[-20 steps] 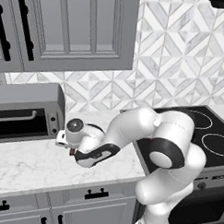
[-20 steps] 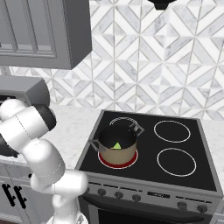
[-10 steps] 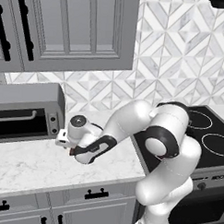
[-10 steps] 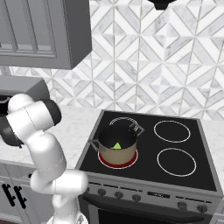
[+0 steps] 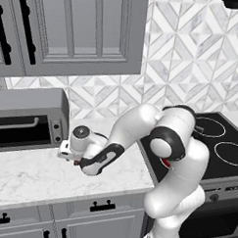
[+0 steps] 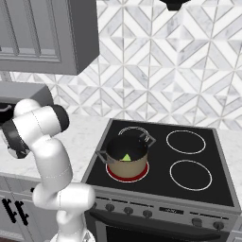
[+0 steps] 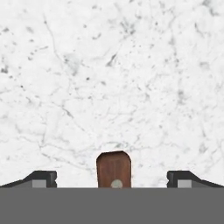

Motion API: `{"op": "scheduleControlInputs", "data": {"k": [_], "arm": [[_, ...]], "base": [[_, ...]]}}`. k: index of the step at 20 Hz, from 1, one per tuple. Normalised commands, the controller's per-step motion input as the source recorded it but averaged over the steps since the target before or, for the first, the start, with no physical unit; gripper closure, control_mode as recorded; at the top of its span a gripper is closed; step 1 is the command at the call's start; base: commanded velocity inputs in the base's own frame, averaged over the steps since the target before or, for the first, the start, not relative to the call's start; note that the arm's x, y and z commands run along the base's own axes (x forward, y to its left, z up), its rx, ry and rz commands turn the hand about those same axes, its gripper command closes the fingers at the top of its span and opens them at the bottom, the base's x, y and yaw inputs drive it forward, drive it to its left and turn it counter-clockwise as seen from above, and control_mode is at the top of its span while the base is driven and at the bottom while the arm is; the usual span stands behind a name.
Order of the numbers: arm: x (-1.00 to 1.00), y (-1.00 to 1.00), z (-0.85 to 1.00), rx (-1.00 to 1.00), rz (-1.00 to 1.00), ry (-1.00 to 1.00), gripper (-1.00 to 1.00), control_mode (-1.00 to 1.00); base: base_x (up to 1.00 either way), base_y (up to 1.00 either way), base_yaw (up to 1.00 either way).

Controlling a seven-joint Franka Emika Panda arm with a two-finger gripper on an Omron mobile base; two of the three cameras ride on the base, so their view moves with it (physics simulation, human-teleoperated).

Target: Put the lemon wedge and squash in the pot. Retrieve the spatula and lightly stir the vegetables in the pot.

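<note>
While the white arm (image 5: 154,142) bends left from its base and reaches low over the marble desk (image 5: 35,178), the grey upper cabinets (image 5: 71,30) and the patterned tile wall fill the far side of the scene. A grey toaster oven (image 5: 28,119) stands on the desk at the far left, just beyond the hand. To the right sits the black stove (image 6: 165,165), and on its near left burner stands the pot (image 6: 126,156), tan outside and black within, with the green lemon wedge (image 6: 126,157) lying inside it. The tool (image 7: 112,179) hangs close above the desk with its two dark fingertips (image 7: 41,178) spread wide apart, holding nothing. Between them, in the hand view, the rounded end of the spatula's reddish-brown handle (image 7: 113,168) lies on the marble, midway between the tips and touching neither.
</note>
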Motion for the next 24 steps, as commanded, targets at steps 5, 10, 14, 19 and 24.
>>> {"op": "scheduleControlInputs", "data": {"k": [5, 10, 14, 19, 24], "arm": [[0.11, 0.01, -0.16, 0.00, 0.00, 0.00, -1.00, -1.00], [0.17, 0.01, -0.15, 0.00, 0.00, 0.00, -1.00, -1.00], [0.12, 0.00, -0.25, -0.01, 0.00, 0.00, -1.00, -1.00], [-0.01, 0.00, -0.47, -0.07, 0.00, -0.03, 1.00, -1.00], [-0.04, 0.00, -0.42, -0.08, 0.00, -0.02, 1.00, -1.00]], "base": [[0.00, 0.00, 0.00], [0.00, 0.00, 0.00], [0.00, 0.00, 0.00], [0.00, 0.00, 0.00], [0.00, 0.00, 0.00]]}}
